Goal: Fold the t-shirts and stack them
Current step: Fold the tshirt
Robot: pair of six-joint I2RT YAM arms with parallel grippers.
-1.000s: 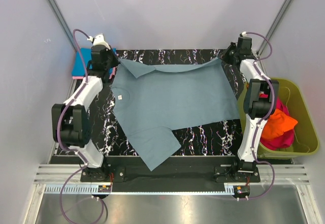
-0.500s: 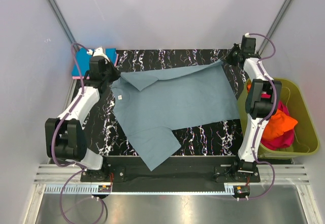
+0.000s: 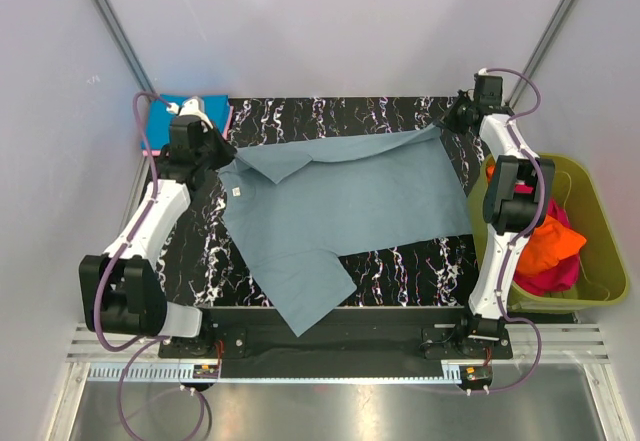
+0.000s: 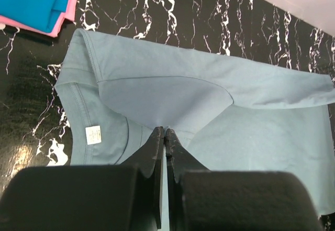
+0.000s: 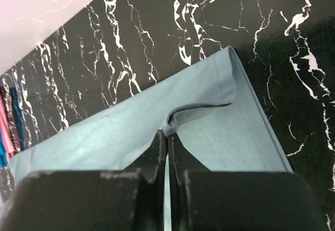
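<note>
Drawn nearer, left hand (image 4: 164, 131) and outstretched right hand (image 5: 166, 135) each pinch the grey-blue t-shirt (image 3: 350, 196).

Spread t-shirt (image 3: 340, 201): on the middle of the surface (image 3: 400, 266), collar toward the left edge, hem toward the right edge, one sleeve reaching the near edge.
Far strip: turned over onto the shirt's body.
Left hand (image 3: 222, 158): at the shirt's far-left shoulder, pinching the cloth.
Right hand (image 3: 444, 126): at the shirt's far-right corner, pinching the cloth.
Folded t-shirts (image 3: 160, 121): far-left corner of the surface, behind the left hand.
Tub (image 3: 600, 221): beside the right edge, off the surface.
Heaped t-shirts (image 3: 550, 246): inside the tub.
</note>
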